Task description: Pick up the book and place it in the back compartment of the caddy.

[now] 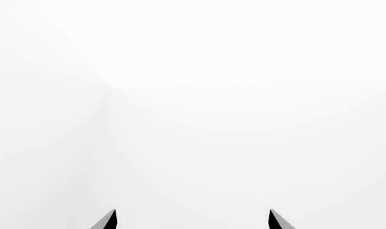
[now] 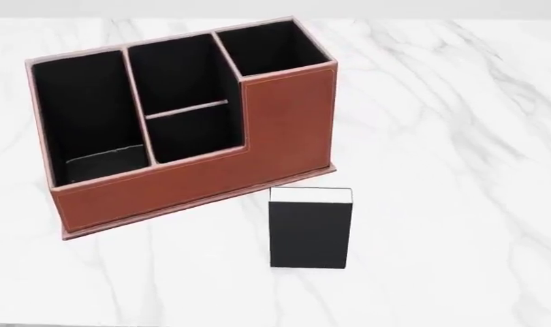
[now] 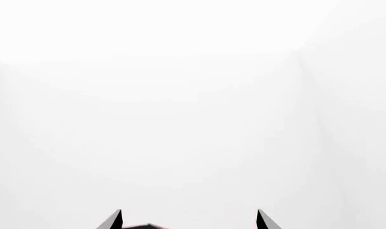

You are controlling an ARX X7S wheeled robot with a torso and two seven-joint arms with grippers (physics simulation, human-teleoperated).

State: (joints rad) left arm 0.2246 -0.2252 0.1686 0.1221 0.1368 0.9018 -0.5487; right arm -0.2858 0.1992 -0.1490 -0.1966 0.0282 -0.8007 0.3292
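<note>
The book (image 2: pixel 310 231) is standing upright on the white marble counter (image 2: pixel 457 136), nearest the counter's near edge and roughly midway along it, its black cover facing the head camera and its white page block showing along the top. It is standing just in front of the caddy (image 2: pixel 193 184), close to the base but apparently not touching it.

Neither arm is appearing in the head view. In the left wrist view, the left gripper (image 1: pixel 193 219) is showing only two dark fingertips spread well apart with nothing between them; the right gripper (image 3: pixel 189 219) is likewise gaping and holding nothing. Both cameras are facing blank white surroundings, so neither tool is yet near the book.

Beyond the book, the caddy is sitting at a slight angle, reaching toward the far edge and far left corner of the counter. The back compartment (image 2: pixel 180 71) is taken here to be the squarish cell behind the thin pale-edged divider, though which cell is meant is a judgement.

The step in hand is probably the reach. A sound approach would be lowering an arm from above, closing across the book's thickness near its top, and avoiding any push that could be tipping it against the caddy wall.
</note>
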